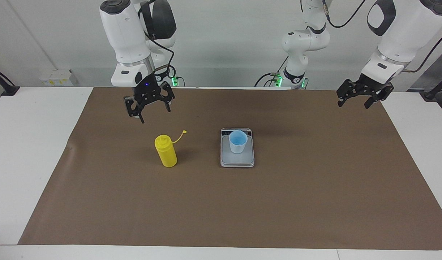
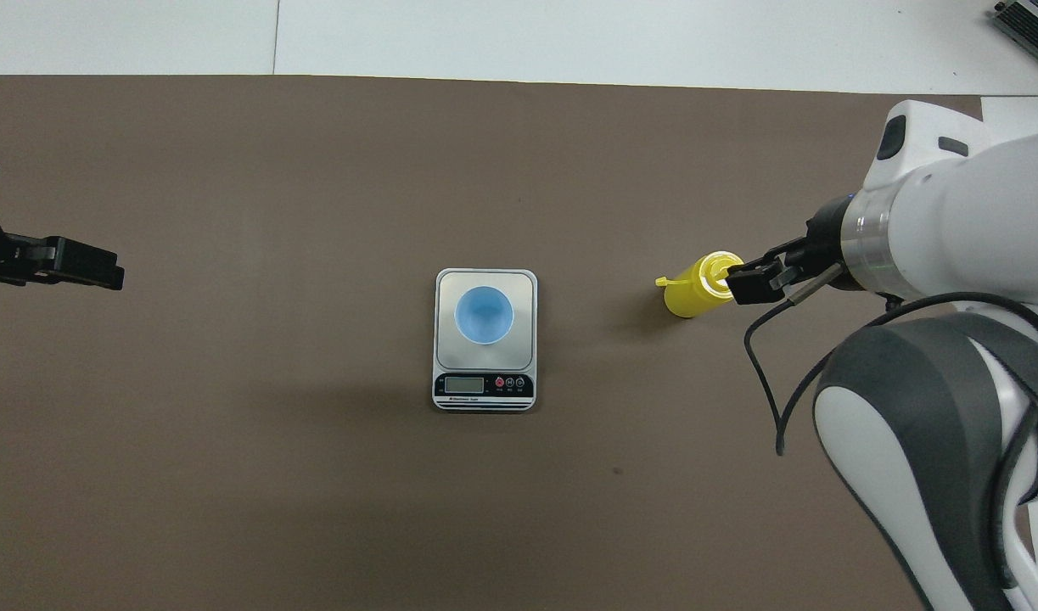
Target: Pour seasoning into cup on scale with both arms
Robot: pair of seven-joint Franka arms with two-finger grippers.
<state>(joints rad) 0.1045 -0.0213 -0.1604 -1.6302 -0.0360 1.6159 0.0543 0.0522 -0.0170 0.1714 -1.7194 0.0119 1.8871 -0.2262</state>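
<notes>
Hovering the right pincer (image 1: pixel 149 104) with fingers spread, empty, over the brown mat (image 1: pixel 314 202) near the seasoning bottle (image 1: pixel 166 151).

Facing view first: I am seeing the bottle standing upright on the bench (image 1: pixel 33 151), toward the right arm's end, its cap strap hanging free, so the nozzle is looking ready to pour. The cup (image 1: pixel 237 141) is sitting on the scale (image 1: pixel 237 162) mid-bench, well apart from the bottle, so a pour gets weighed. The left pincer (image 1: pixel 363 95) is waiting, open and empty, over the mat's edge at its own end. This view is showing clear air between right pincer and bottle. Overhead view: the right pincer (image 2: pixel 760 280) is seeming to overlap the bottle (image 2: pixel 692 293), which is misleading; it is giving me the scale's display strip (image 2: pixel 485 386) on the robots' side.
</notes>
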